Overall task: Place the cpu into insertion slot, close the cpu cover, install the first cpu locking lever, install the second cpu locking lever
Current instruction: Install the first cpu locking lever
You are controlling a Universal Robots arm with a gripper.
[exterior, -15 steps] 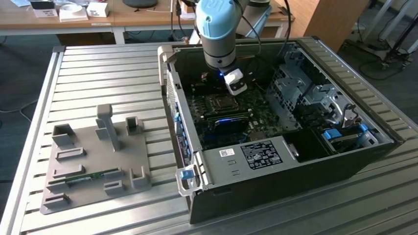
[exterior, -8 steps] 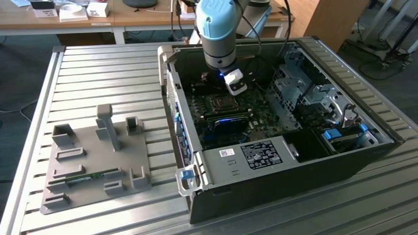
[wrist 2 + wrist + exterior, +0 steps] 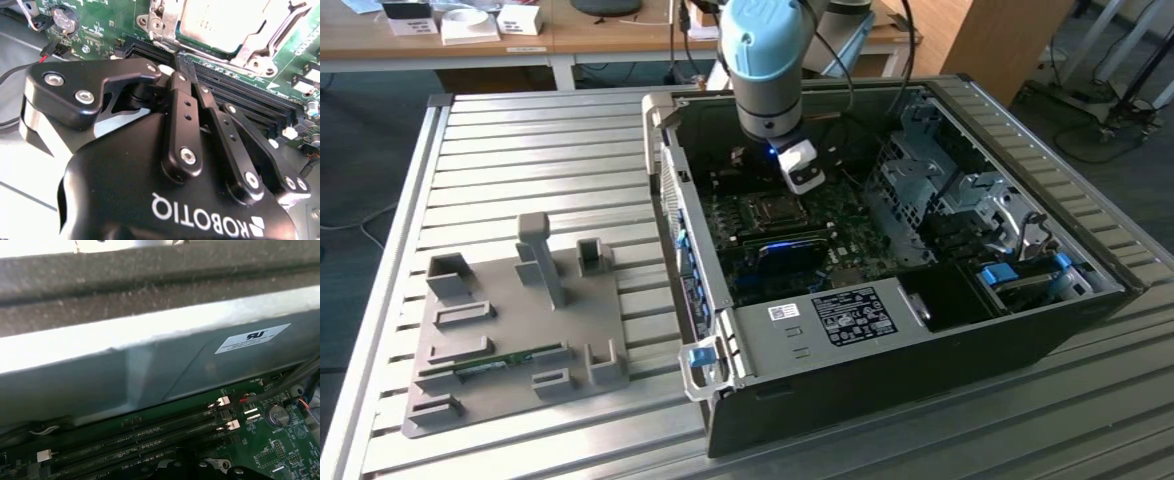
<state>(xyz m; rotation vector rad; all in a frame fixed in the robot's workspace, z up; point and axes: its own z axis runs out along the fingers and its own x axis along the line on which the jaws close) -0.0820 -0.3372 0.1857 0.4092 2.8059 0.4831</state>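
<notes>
One ribbed metal table [image 3: 520,150] carries an open, dark sheet-steel computer case [image 3: 881,380], and the pale blue arm [image 3: 767,60] reaches down into it over the green motherboard [image 3: 854,235]. In the second wrist view the gripper [image 3: 186,65], made of matte black links with bright screw heads, hangs just above the long black memory slots [image 3: 240,95]. Its two fingers [image 3: 181,105] are drawn together at the tips, with nothing visible between them. Just beyond those tips lies the insertion slot [image 3: 771,208], a square socket with a shiny rim. The cpu cover [image 3: 167,22], a thin stamped frame of bright metal, appears to lie down flat around its window. The cpu [image 3: 220,22] shows through that window as a smooth, dull silvery square, seated in the slot. By my reading, placing the chip is done and the cover looks closed. Whether either locking lever is hooked down cannot be told, since the socket's edges run out of view. Those two steps may remain.
</notes>
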